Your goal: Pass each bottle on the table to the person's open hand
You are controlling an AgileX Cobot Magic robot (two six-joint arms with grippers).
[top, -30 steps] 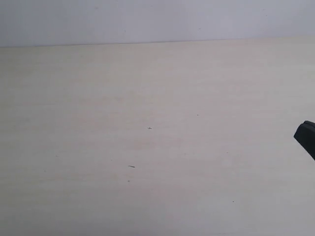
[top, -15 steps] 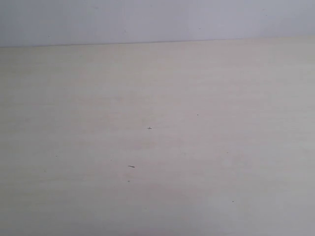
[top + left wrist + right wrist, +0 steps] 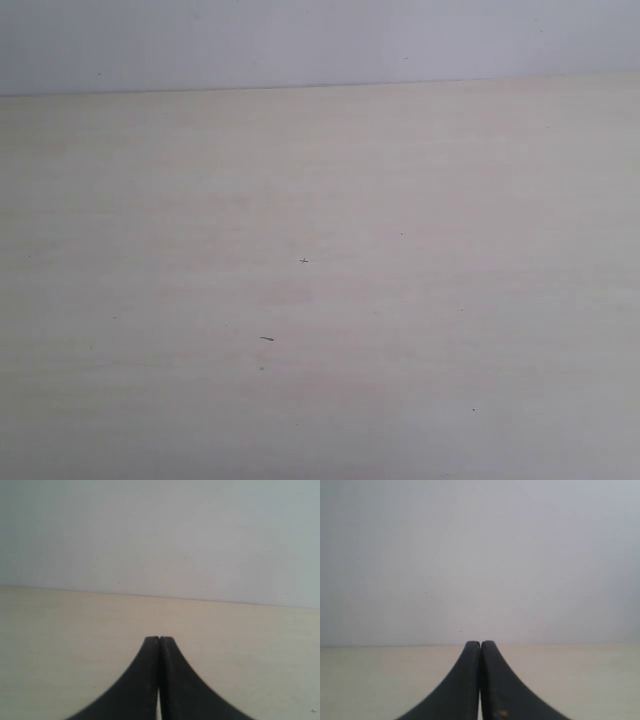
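Left claw (image 3: 159,640) clenched, tips pressed together, pale tabletop (image 3: 420,180) beyond. Right claw (image 3: 480,643) clenched likewise. Tiny dark specks (image 3: 303,261) mid-tabletop.

The table (image 3: 320,300) runs back to the wall (image 3: 320,40) behind it, a few specks (image 3: 303,261) near its middle.

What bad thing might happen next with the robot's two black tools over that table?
1. No bottle and no open hand shows in any view, only the table, so the arms may end up reaching at nothing.
2. The left tool and the right tool are both shut and hold nothing. If one meets a bottle without opening first, it would likely knock it over instead of gripping it.
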